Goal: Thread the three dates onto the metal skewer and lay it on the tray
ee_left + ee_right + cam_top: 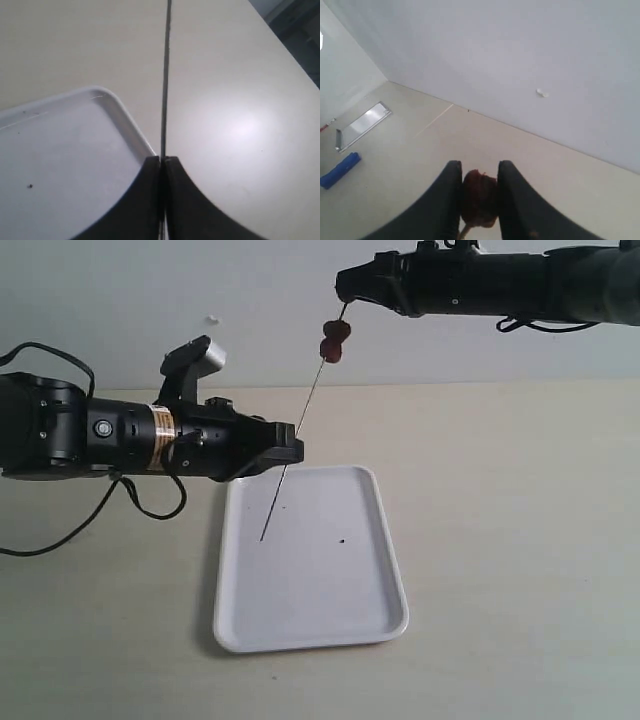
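Above the tray (320, 590), our left jaws pinch the tilted metal skewer (310, 400) tight while our right jaws clasp a date (479, 197) at its top end, so we judge an off-axis push could bend the rod or split the fruit.

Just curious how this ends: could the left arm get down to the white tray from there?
Probably yes: the left gripper hangs just above a corner of the tray, nothing between. But it is shut on the skewer, whose top the right gripper seems to hold by a date.
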You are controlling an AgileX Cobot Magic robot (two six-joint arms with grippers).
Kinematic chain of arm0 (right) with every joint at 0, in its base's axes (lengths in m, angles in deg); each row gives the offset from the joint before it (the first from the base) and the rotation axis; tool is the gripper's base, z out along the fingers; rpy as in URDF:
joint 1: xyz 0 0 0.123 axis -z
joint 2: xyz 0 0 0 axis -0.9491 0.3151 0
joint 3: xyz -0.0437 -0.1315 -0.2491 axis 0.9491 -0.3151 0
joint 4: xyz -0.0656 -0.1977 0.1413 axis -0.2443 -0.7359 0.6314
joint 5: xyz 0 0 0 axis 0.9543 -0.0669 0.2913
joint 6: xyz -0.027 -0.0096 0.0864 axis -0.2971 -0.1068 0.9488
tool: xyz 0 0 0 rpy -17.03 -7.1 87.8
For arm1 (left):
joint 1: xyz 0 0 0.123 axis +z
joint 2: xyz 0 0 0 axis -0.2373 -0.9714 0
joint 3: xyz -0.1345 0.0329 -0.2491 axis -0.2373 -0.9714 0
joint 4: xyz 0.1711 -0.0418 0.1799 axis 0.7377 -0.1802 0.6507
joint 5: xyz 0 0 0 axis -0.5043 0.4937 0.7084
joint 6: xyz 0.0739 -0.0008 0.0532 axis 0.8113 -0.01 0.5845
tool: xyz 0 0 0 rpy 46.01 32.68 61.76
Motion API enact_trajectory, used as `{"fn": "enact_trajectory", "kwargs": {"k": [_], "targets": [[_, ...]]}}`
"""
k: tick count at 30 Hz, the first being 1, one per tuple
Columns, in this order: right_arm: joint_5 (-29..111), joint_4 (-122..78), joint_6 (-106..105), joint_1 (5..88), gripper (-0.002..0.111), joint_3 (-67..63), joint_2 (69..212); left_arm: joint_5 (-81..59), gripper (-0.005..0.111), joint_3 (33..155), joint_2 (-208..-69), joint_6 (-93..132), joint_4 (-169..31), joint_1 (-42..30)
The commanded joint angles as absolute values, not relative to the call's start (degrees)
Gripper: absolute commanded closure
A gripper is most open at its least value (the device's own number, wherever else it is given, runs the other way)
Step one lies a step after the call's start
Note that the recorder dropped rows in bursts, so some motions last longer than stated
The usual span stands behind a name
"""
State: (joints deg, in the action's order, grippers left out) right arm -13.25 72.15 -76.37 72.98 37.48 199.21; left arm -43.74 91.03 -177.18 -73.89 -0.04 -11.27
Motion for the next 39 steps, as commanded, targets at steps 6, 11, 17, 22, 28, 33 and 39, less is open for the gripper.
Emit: {"fn": "enact_trajectory", "kwargs": {"k": [6,11,17,22,28,33,39], "targets": [[-16.05,72.15,-76.21,73.04,0.084,37.85,198.69,-43.52,0.107,91.27,-177.35,-64.82,-14.82,-11.18],[-17.14,72.19,-76.21,73.04,0.084,37.85,198.69,-44.31,0.107,92.50,-177.35,-60.86,-13.72,-11.18],[-17.01,71.81,-76.32,73.04,0.084,37.85,198.69,-45.18,0.107,92.93,-177.35,-52.24,-13.95,-11.18],[-17.01,71.10,-76.80,73.04,0.084,37.85,198.69,-45.18,0.107,92.93,-177.35,-46.42,-16.36,-11.18],[-17.01,68.21,-77.40,73.13,0.084,37.85,198.69,-45.64,0.107,92.93,-177.35,-40.86,-20.85,-11.18],[-17.01,67.92,-77.54,73.25,0.084,37.85,198.69,-46.74,0.107,92.93,-177.35,-39.72,-21.60,-11.18],[-14.85,67.80,-77.33,75.03,0.084,37.85,198.69,-46.71,0.107,92.93,-177.35,-38.55,-21.60,-11.18]]}}
